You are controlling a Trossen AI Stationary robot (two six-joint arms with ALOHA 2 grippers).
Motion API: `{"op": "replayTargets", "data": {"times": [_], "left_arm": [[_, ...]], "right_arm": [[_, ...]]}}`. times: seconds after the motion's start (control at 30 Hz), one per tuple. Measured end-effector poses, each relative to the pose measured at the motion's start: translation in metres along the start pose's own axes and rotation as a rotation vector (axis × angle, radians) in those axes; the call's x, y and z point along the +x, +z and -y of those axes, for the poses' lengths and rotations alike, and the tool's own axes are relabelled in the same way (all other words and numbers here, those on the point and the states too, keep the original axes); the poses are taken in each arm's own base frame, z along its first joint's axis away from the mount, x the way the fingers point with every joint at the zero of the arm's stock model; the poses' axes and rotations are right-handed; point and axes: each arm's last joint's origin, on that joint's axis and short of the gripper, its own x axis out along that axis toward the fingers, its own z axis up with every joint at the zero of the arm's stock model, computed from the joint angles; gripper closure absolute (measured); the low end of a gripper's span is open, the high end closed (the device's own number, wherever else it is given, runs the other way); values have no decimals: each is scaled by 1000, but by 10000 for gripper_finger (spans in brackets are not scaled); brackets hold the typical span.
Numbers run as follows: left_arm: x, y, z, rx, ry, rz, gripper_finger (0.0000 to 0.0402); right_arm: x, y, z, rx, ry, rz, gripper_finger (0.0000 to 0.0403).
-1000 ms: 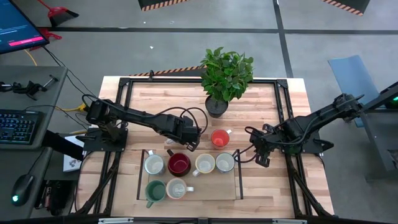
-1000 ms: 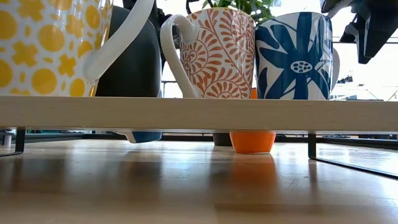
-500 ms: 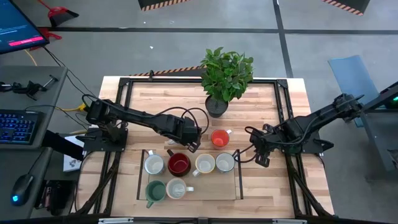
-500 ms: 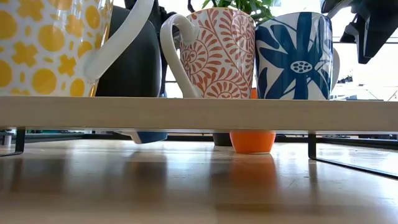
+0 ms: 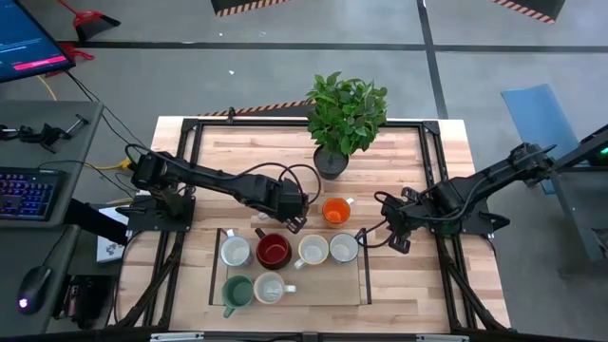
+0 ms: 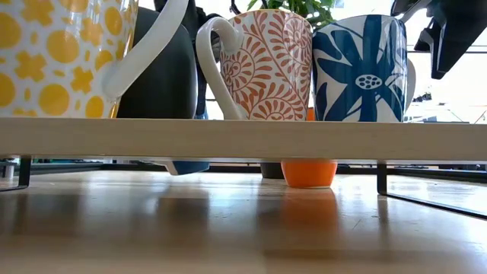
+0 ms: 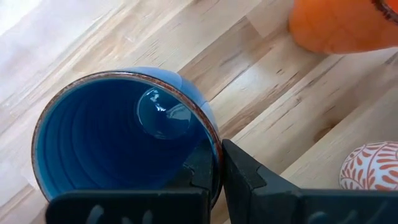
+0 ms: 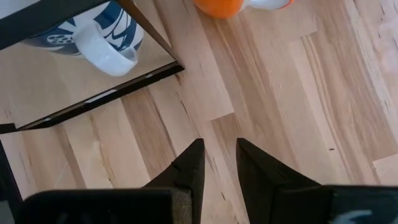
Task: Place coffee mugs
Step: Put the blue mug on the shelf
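Note:
My left gripper (image 5: 291, 217) stands left of the orange mug (image 5: 334, 211), shut on a blue mug (image 7: 124, 143) whose base (image 6: 189, 167) shows under the raised board in the low view. On the wooden board (image 5: 323, 285) stand several mugs: yellow-dotted (image 5: 235, 251), dark red (image 5: 274, 251), orange-patterned (image 5: 313, 250), blue-flowered (image 5: 343, 248), teal (image 5: 237, 291) and white (image 5: 270, 289). My right gripper (image 5: 394, 234) hovers right of the board with its fingers a little open, holding nothing. My left gripper pinches the blue mug's wall at the rim (image 7: 214, 155), one finger inside the hollow and one outside. The fingers come from above, slanting down. In the low view the mug's base sits higher than the orange mug's base (image 6: 308, 173) and looks slightly tilted.
A dark pot with a leafy plant (image 5: 345, 114) stands at the far middle of the table, just behind the orange mug. A black frame rail (image 5: 429, 161) runs around the tabletop. Bare wood lies on the board's near right part (image 5: 328, 290) and right of the board.
The left gripper has carried the blue mug a little toward the table's right, nearer the orange mug; in the low view the mug's base has shifted right under the board.

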Motion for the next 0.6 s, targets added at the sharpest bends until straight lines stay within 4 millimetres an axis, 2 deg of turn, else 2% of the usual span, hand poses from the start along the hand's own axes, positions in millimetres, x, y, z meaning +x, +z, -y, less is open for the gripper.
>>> {"op": "replayTargets", "data": {"times": [0.27, 0.6], "left_arm": [[0, 3, 4, 73, -42, 33, 389], [1, 9, 4, 65, -65, 55, 342]], "right_arm": [[0, 0, 0, 3, -1, -1, 331], [0, 0, 0, 49, 0, -1, 331]]}}
